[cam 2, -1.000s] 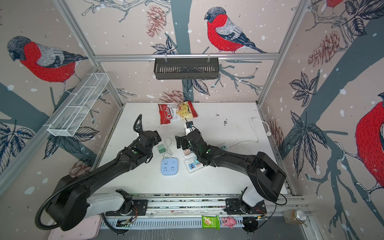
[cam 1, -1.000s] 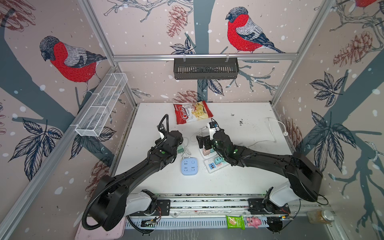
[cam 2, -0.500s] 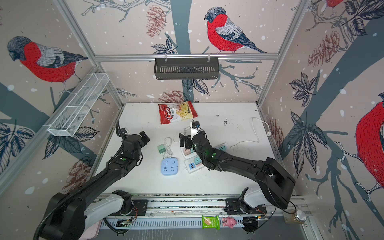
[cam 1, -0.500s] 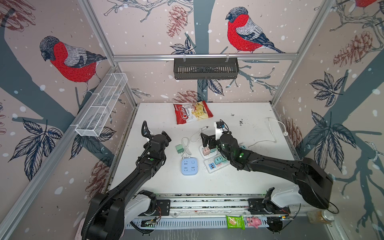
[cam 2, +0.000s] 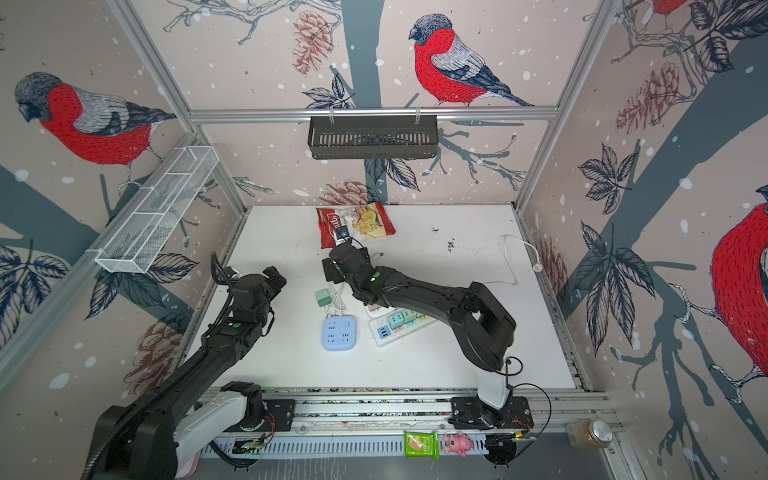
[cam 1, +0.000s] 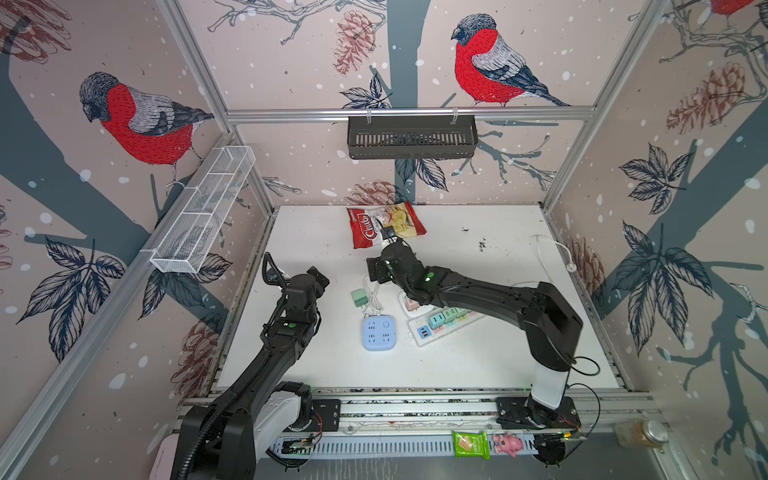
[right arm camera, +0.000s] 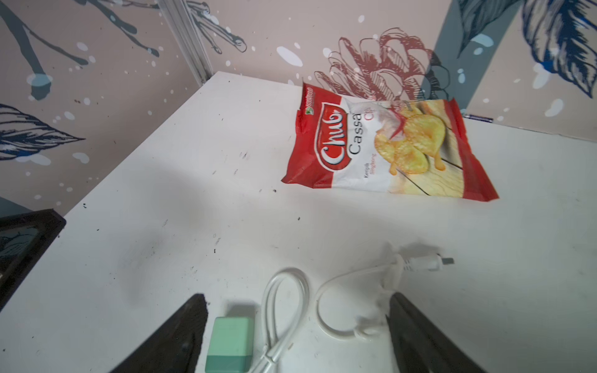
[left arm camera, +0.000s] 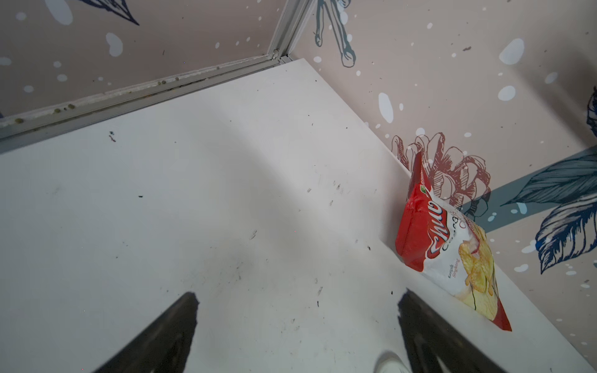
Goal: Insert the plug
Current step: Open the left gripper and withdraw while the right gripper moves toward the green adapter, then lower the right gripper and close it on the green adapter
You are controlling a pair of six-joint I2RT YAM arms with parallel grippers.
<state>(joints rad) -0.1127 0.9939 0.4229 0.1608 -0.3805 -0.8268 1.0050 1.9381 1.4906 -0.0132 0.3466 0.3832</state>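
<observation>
The green plug [cam 1: 358, 297] lies flat on the white surface [cam 1: 478, 365], near its middle and not in any outlet. A white cord [cam 1: 372, 296] loops just beside it at 3 o'clock. In the right wrist view the cord ends in a small white plug [right arm camera: 423, 263] lying loose on the surface. The blue socket [cam 1: 378, 333] sits near the green plug at 5 o'clock. The long strip [cam 1: 419, 332] lies just beside the socket at 3 o'clock, with several pastel plugs [cam 1: 446, 316] standing in it.

The right fingers [right arm camera: 184, 332] are apart and grip nothing. They hang high over the surface, well clear of the green plug, which only appears in the gap between them in the right wrist view. From above, they sit at about 1 o'clock of the green plug.

The left fingers [left arm camera: 174, 329] are also apart and empty, over bare surface well off at 9 o'clock of the green plug. A chip bag [cam 1: 384, 224] lies at 12 o'clock by the back wall.
</observation>
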